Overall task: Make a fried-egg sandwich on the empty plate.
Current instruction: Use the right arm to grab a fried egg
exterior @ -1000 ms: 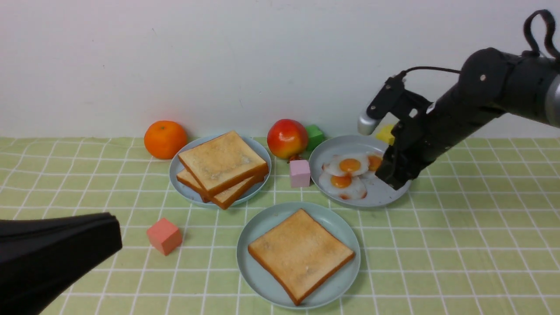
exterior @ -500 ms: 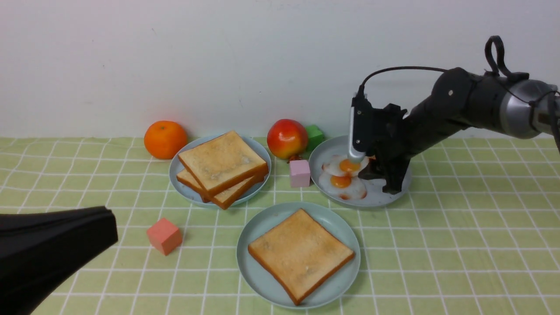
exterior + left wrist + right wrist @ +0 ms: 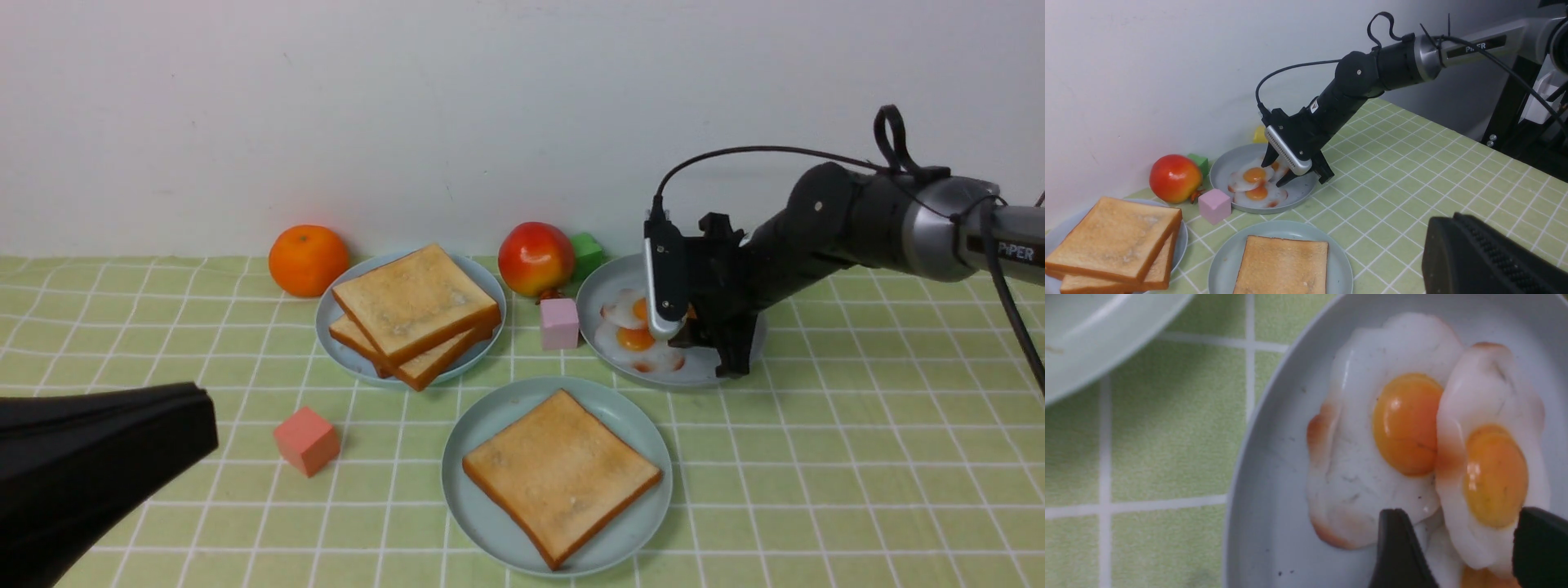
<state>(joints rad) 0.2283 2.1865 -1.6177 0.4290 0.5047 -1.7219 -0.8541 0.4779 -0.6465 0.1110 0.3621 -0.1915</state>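
Note:
The plate [image 3: 482, 425], pale mint, sits at front centre with one toast slice [image 3: 562, 475] lying flat on it. A fried-egg sandwich is not in view. Several fried eggs [image 3: 635, 338] overlap on a grey-blue plate [image 3: 606, 287] behind it to the right. My right gripper [image 3: 706, 349] hangs low over that plate, open. In the right wrist view its two fingers [image 3: 1399, 547] straddle the edge of one egg [image 3: 1492, 473] without pinching it. My left gripper [image 3: 206, 420] is shut and empty at the front left, above the cloth.
A stack of two toast slices [image 3: 415, 306] lies on another grey-blue plate. An orange [image 3: 309, 260], an apple [image 3: 536, 258] and a green block [image 3: 586, 253] line the wall. A pink block [image 3: 559, 323] stands between the back plates; a red cube [image 3: 306, 441] sits front left.
My right arm has swung left and dropped onto the egg plate, its jaws opening wider on the way. The left gripper has hardly moved.

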